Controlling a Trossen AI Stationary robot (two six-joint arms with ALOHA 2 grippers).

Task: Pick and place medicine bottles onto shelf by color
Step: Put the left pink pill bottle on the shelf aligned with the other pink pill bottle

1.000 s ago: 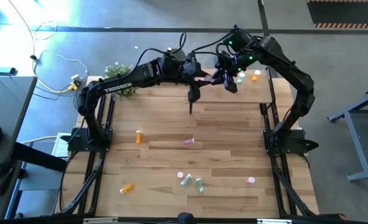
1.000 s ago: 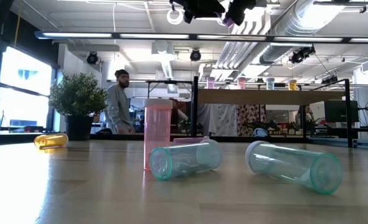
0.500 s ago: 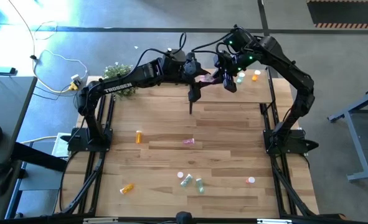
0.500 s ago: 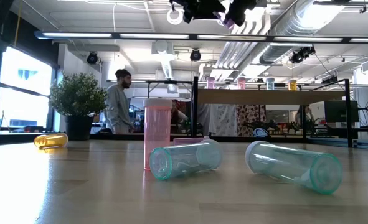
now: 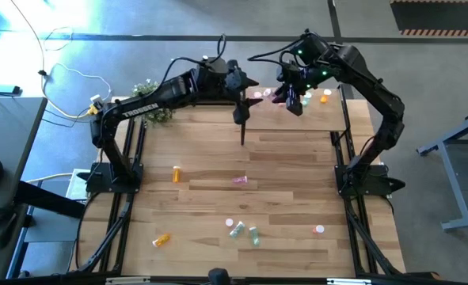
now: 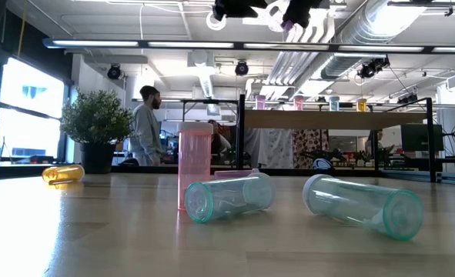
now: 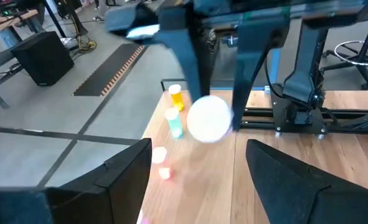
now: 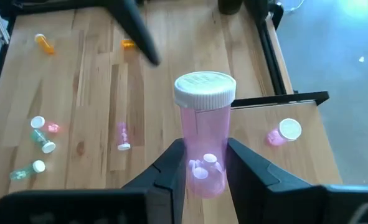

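Left gripper (image 7: 196, 180) fingers spread apart above the shelf (image 7: 196, 186); beyond, the right gripper (image 7: 216, 118) clamps a white-capped bottle (image 7: 207, 119); orange bottle (image 7: 177, 98) and green bottle (image 7: 174, 122) stand beside.

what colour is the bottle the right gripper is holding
Pink with a white cap; the medicine bottle in the right gripper shows best in the right wrist view.

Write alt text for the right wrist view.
The right gripper holds an upright pink, white-capped medicine bottle above the shelf, where another pink bottle stands. More bottles lie scattered on the plank tabletop beyond.
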